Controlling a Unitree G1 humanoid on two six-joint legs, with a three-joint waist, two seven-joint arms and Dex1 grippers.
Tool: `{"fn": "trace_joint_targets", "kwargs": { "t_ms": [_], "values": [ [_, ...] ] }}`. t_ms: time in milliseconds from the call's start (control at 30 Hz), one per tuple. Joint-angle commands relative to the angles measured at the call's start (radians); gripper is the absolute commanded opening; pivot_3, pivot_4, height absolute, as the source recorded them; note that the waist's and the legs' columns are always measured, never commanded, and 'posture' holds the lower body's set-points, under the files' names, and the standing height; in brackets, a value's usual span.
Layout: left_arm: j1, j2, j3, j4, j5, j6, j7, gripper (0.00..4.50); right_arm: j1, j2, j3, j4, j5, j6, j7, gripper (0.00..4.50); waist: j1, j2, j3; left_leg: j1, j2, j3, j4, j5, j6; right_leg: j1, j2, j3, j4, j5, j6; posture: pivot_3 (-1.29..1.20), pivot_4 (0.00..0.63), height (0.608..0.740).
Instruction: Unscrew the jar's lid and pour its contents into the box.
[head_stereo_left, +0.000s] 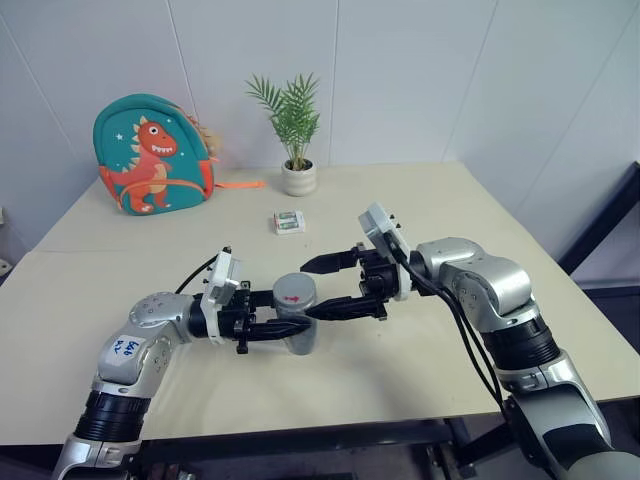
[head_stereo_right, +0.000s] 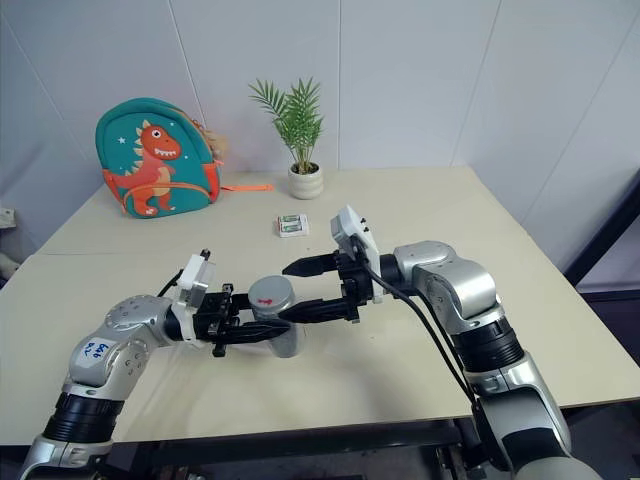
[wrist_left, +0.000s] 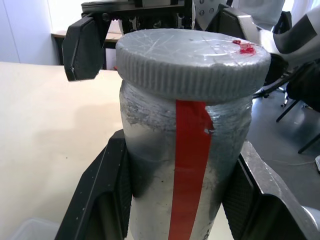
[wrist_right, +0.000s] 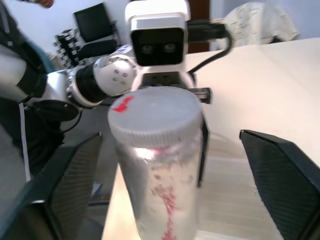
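Bright, even indoor light; soft shadows lie under both arms on the table (head_stereo_left: 420, 200). The right wrist view looks blurred, perhaps by motion, toward nine o'clock.

— What does the jar (head_stereo_left: 297, 322) look like?
— A silvery cylinder with a red stripe running down its side, standing upright above the tabletop (head_stereo_left: 420, 200).
— And the lid (wrist_left: 192, 59)?
— Grey, ribbed round the rim, with a small red mark on top. It sits level on the jar, fully covering the mouth.
— Can you see the contents?
— No, the wall is too cloudy to tell.
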Motion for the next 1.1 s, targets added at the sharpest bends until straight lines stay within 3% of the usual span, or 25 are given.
{"fn": "trace_joint_targets", "kwargs": {
  "t_ms": [33, 133, 367, 600, 833, 1100],
  "values": [
    [0.005, 0.02, 0.029, -0.024, -0.018, -0.004, 0.003, 1.95, -0.008, -0.027, -0.054, -0.051, 0.002, -0.021, -0.023, 4.46, 0.001, 0.0, 0.0, 0.0, 0.0, 0.0, 0.0, 0.0, 0.0, 0.0, 0.0, 0.0, 0.0, 0.0, 0.0, 0.0, 0.15, 0.74],
    [0.012, 0.021, 0.032, -0.018, -0.003, -0.016, 0.022, 1.95, 0.003, -0.031, -0.069, -0.087, 0.005, -0.008, -0.065, 4.46, 0.001, 0.0, 0.0, 0.0, 0.0, 0.0, 0.0, 0.0, 0.0, 0.0, 0.0, 0.0, 0.0, 0.0, 0.0, 0.0, 0.15, 0.74],
    [-0.021, -0.011, 0.006, 0.03, 0.059, -0.056, 0.102, 1.95, 0.045, 0.076, -0.048, -0.243, 0.067, 0.084, -0.201, 4.46, 0.0, 0.0, 0.0, 0.0, 0.0, 0.0, 0.0, 0.0, 0.0, 0.0, 0.0, 0.0, 0.001, 0.0, 0.0, 0.0, 0.15, 0.74],
    [-0.02, -0.026, -0.006, 0.007, 0.045, -0.043, 0.1, 1.95, -0.023, 0.172, -0.006, -0.149, -0.034, 0.06, -0.341, 4.46, 0.0, 0.0, 0.0, 0.0, 0.0, 0.0, 0.001, 0.0, 0.0, 0.0, 0.0, 0.0, 0.001, 0.0, 0.0, 0.0, 0.15, 0.74],
    [-0.021, -0.027, -0.006, 0.006, 0.041, -0.045, 0.101, 1.95, -0.055, 0.166, 0.037, -0.064, -0.122, -0.021, -0.319, 4.46, 0.002, 0.0, 0.0, -0.001, 0.0, 0.0, 0.0, 0.0, 0.0, 0.0, 0.0, 0.0, 0.0, 0.0, 0.0, 0.0, 0.15, 0.74],
    [-0.019, -0.025, 0.0, 0.01, 0.042, -0.052, 0.109, 1.95, -0.03, 0.141, 0.027, -0.1, -0.11, -0.001, -0.279, 4.46, 0.001, 0.0, 0.0, -0.001, 0.0, 0.0, 0.0, 0.0, 0.0, 0.0, 0.0, 0.0, 0.001, 0.0, 0.0, 0.0, 0.15, 0.74]
  ]
}}
